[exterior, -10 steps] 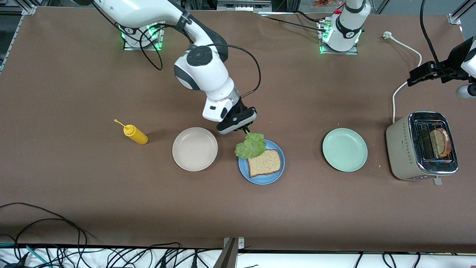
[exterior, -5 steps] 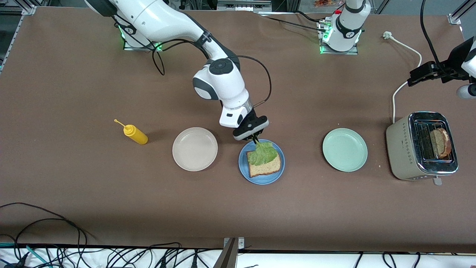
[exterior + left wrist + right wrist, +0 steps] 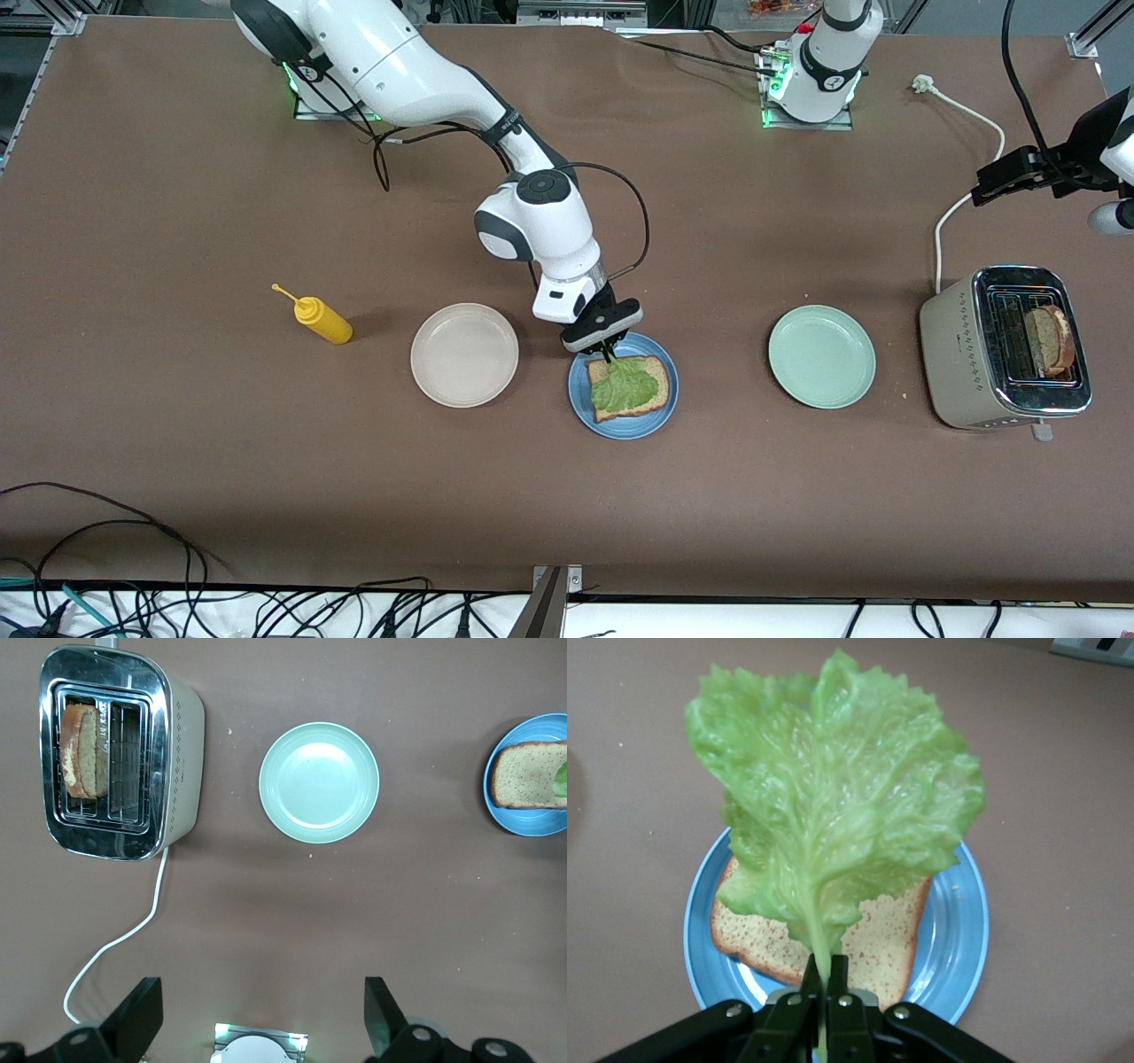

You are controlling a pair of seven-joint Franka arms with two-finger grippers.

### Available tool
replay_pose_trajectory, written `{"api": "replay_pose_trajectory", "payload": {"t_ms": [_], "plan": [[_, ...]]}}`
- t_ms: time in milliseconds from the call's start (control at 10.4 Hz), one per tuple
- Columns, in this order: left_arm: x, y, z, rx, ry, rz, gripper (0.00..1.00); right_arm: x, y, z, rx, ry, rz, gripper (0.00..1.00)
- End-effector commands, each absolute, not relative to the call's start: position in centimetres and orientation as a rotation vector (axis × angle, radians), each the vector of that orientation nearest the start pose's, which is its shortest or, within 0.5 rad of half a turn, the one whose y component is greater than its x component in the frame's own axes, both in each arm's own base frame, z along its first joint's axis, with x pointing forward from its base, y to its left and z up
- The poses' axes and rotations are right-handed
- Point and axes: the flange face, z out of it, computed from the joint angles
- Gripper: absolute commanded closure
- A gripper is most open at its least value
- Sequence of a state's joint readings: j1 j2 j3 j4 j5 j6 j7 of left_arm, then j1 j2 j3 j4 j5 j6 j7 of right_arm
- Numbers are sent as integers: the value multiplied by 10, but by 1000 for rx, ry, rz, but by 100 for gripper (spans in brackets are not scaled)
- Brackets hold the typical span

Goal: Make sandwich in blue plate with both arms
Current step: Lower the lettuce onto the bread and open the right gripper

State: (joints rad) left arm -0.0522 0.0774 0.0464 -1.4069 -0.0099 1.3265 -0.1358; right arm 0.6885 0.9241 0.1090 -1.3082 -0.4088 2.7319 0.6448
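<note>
I see the right gripper (image 3: 825,992) fingers pinching the lettuce leaf (image 3: 833,806) stem over the bread slice (image 3: 873,943); the left gripper (image 3: 257,1023) fingers spread.

Blue plate (image 3: 624,425) lies between beige plate (image 3: 464,354) and mint-green plate (image 3: 821,356). Bread slice (image 3: 654,368) lies on blue plate; lettuce leaf (image 3: 627,388) hangs over it. Mustard bottle (image 3: 321,320) lies toward right arm's end; toaster (image 3: 966,354), holding bread (image 3: 1050,339), toward left arm's end.

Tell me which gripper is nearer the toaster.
Left. The left gripper hangs open near the toaster; the right gripper is over the blue plate, holding the lettuce leaf.
</note>
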Motion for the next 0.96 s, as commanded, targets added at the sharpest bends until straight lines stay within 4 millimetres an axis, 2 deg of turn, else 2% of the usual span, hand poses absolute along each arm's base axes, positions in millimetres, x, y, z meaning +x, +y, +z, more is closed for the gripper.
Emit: {"api": "replay_pose_trajectory", "payload": {"t_ms": [0,192,383,479,575,671,862], "plan": [[554,-5,643,-3090,-208,244,0,545,567,217,-2816,-587,-770,100],[554,-5,643,-3090,-208,244,0,541,568,206,-2835,-551,-767,94],[554,-5,643,-3090,-208,244,0,536,573,204,-2833,-557,-762,91],[554,-5,643,-3090,-208,244,0,535,573,202,-2835,-555,-760,81],[554,-5,643,-3090,-208,244,0,537,572,203,-2836,-554,-765,75],[554,-5,643,-3090,-208,244,0,537,572,203,-2837,-556,-769,62],[554,-5,643,-3090,-208,244,0,537,572,203,-2836,-556,-770,56]]}}
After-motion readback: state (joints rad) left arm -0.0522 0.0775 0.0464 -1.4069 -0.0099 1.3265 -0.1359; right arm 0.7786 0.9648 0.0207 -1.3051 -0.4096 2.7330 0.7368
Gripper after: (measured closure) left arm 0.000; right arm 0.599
